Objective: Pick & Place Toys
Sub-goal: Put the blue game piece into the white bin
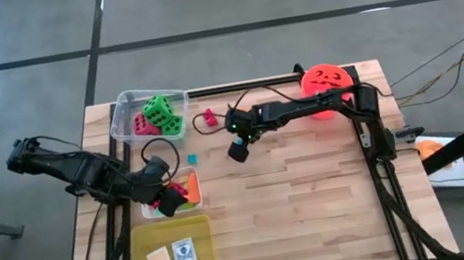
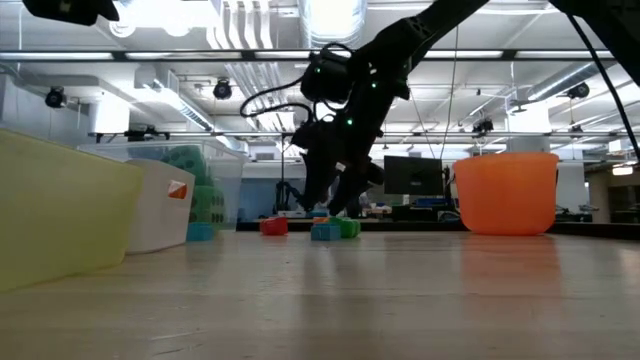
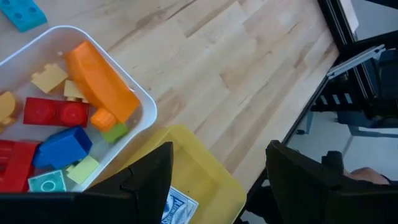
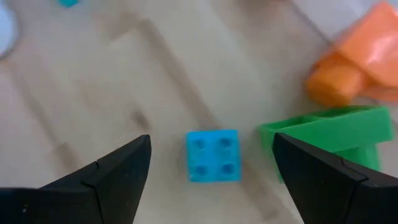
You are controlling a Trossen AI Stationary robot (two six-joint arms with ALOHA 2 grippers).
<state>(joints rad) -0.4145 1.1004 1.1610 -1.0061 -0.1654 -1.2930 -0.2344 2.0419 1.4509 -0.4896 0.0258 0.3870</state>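
The right gripper (image 1: 237, 151) hangs over the middle of the wooden table (image 1: 318, 200), fingers spread wide with nothing between them. Its wrist camera looks straight down on a small blue block (image 4: 213, 155) lying flat on the wood in the gap between the two fingers, untouched. Just beside that block sits a green block (image 4: 329, 134), and past it an orange block (image 4: 354, 68).

The left gripper (image 1: 168, 199) hovers over the small clear tub (image 3: 140, 102) near the table's left side, its fingers open and empty. That tub holds a jumble of blocks: a long orange block (image 3: 99, 81), a red block (image 3: 56, 113), a dark blue block (image 3: 62, 148) and some pale yellow ones.

Next to it, the yellow tray (image 1: 203, 251) holds two flat cards (image 1: 173, 258). The far clear tub (image 1: 124, 111) holds green dice (image 1: 161, 112) and a pink one. A pink block (image 1: 209, 118) lies on the table beside it. The red-orange bucket (image 1: 328, 89) stands at the far right corner.
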